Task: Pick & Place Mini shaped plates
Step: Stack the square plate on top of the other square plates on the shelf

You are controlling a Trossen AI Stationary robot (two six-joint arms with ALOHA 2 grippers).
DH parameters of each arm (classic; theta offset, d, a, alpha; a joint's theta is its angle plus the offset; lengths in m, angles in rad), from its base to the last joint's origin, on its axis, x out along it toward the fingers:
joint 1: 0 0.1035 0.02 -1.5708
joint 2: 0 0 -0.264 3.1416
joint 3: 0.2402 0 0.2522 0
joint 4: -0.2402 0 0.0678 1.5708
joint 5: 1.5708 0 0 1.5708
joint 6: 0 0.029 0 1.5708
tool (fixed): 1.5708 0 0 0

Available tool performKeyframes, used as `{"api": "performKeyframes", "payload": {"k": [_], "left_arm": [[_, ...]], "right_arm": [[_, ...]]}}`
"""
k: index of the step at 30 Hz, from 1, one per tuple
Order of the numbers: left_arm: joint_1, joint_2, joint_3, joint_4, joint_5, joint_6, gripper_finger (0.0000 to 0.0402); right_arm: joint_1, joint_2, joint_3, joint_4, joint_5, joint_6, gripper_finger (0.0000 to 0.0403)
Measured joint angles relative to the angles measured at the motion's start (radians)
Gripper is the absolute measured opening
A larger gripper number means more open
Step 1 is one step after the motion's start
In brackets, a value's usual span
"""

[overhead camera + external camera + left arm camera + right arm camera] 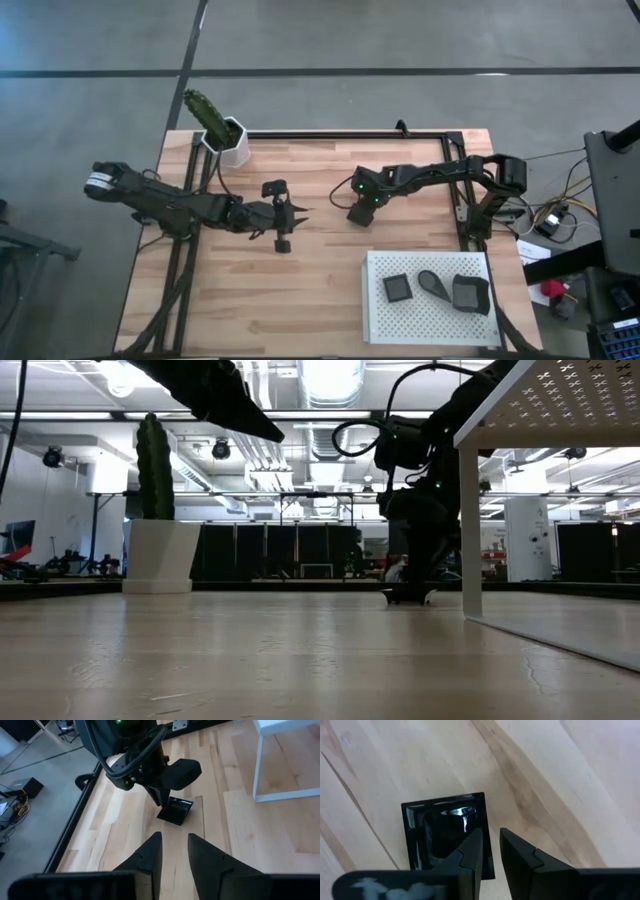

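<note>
Surface: a pale wooden table (300, 270) is filling the high view, grey floor lying around it.
Landmark: a white perforated tray (385, 315) is standing on legs at the table's near right.
Plates on tray: three mini shaped plates are resting on top — a square one (397, 289), a teardrop one (433, 284) and a larger square one (470, 294).
Plate at work: another square plate (447, 832) is lying flat on the wood beyond the tray, toward the table's middle.
Right gripper (490, 855): is hanging directly over that plate, fingers slightly apart, one fingertip (472, 847) overlapping its rim; whether it is touching cannot be told.
Left gripper (174, 851): is waiting left of the plate, fingers apart, holding nothing.
Hidden: from overhead the right arm is covering the plate.
View difference: the left wrist view is showing the plate (176, 811) under the right arm's fingers.
</note>
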Motion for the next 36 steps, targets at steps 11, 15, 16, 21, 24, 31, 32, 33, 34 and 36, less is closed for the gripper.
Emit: {"api": "performKeyframes", "payload": {"k": [11,15,16,21,24,31,32,33,34,36], "left_arm": [[0.0,0.0,0.0,0.004,0.0,0.001,0.0088],[0.0,0.0,0.0,0.004,0.0,0.002,0.0088],[0.0,0.0,0.0,0.004,0.0,0.002,0.0089],[0.0,0.0,0.0,0.004,0.0,0.002,0.0087],[0.0,0.0,0.0,0.004,0.0,0.002,0.0088],[0.0,0.0,0.0,0.004,0.001,0.002,0.0087],[0.0,0.0,0.0,0.004,0.0,0.002,0.0087],[0.0,0.0,0.0,0.004,0.0,0.002,0.0088],[0.0,0.0,0.0,0.004,0.0,0.002,0.0089],[0.0,0.0,0.0,0.004,0.0,0.002,0.009]], "right_arm": [[0.0,0.0,-0.017,0.0,-0.003,-0.005,0.0063],[-0.003,0.002,-0.019,0.0,-0.004,-0.009,0.0063],[-0.003,0.002,-0.02,0.0,-0.004,-0.01,0.0063],[-0.003,0.003,-0.027,0.004,-0.004,-0.01,0.0063],[-0.003,0.003,-0.03,0.005,-0.007,-0.009,0.0063],[-0.001,0.003,-0.031,0.007,-0.06,-0.011,0.0063],[-0.002,0.003,-0.031,0.007,-0.06,-0.011,0.0063],[-0.002,0.003,-0.031,0.008,-0.06,-0.011,0.0063],[-0.002,0.003,-0.031,0.008,-0.058,-0.011,0.0063],[-0.002,0.003,-0.031,0.008,-0.057,-0.011,0.0063]]}}
